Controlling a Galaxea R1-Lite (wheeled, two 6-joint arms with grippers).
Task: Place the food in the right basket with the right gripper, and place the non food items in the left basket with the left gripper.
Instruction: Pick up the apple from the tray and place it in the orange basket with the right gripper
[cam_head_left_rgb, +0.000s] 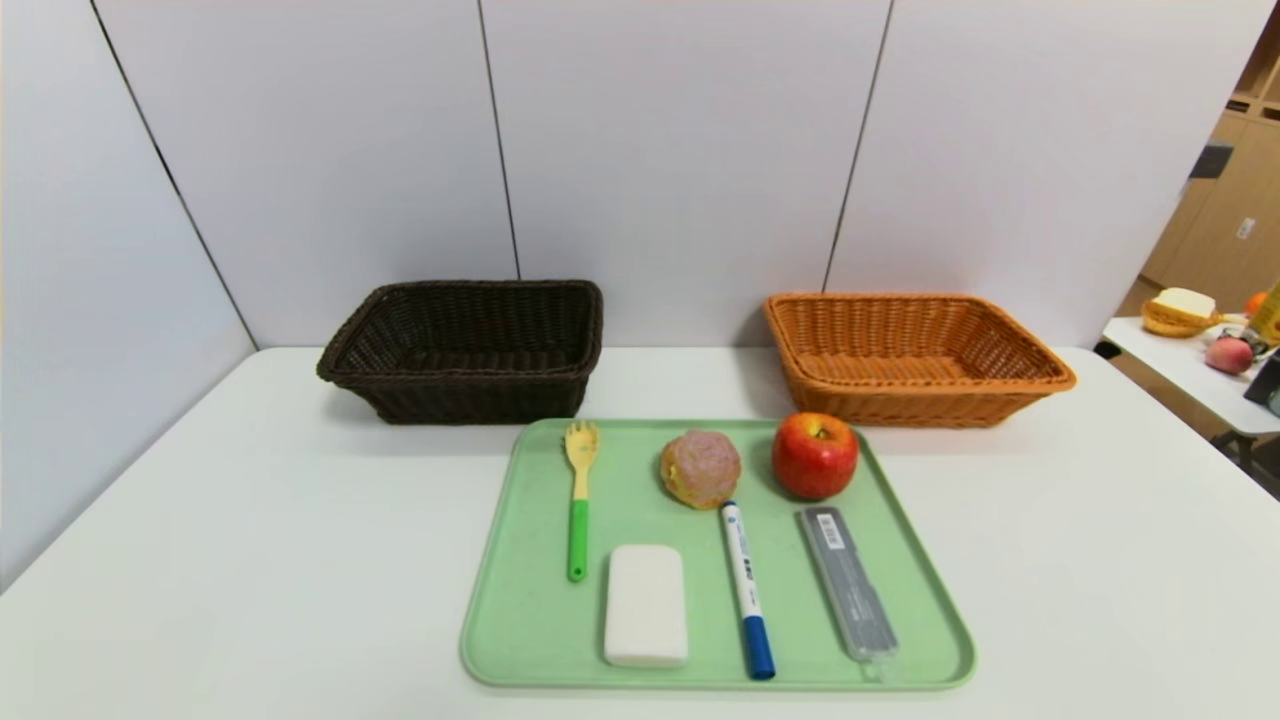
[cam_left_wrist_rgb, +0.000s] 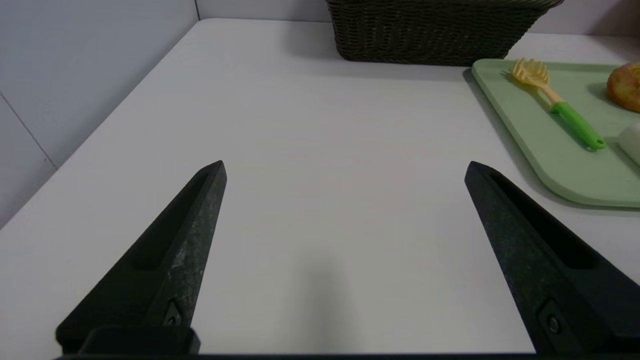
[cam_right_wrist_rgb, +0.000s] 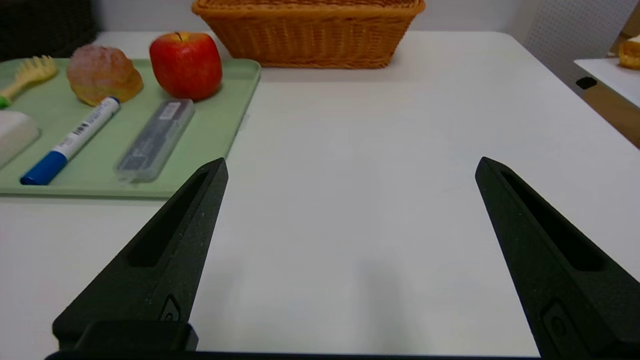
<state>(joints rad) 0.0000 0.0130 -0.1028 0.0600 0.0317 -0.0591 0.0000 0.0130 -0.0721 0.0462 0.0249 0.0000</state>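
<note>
Bench (cam_head_left_rgb: 250, 560): white, carrying a green tray (cam_head_left_rgb: 520, 620) at the near centre and two baskets at the far side.
Dark basket (cam_head_left_rgb: 465, 350): far left, just beyond the tray's far left corner.
Orange basket (cam_head_left_rgb: 915, 358): far right, just beyond the tray's far right corner.
Apple (cam_head_left_rgb: 815, 455): on the tray's far right part, upright, stem up.
Bun (cam_head_left_rgb: 700, 468): on the tray just left of the apple.
Fork (cam_head_left_rgb: 579, 495): on the tray's left side, prongs far, green handle near.
White bar (cam_head_left_rgb: 646, 604): lying flat at the tray's near left.
Marker (cam_head_left_rgb: 747, 590): near the tray's middle, blue cap toward the near edge, its far end close to the bun.
Grey case (cam_head_left_rgb: 848, 582): right of the marker, lying flat.
Left end effector (cam_left_wrist_rgb: 345, 167): over bare bench left of the tray, fingers spread wide, holding nothing.
Right end effector (cam_right_wrist_rgb: 350, 165): over bare bench right of the tray, fingers spread wide, holding nothing.
</note>
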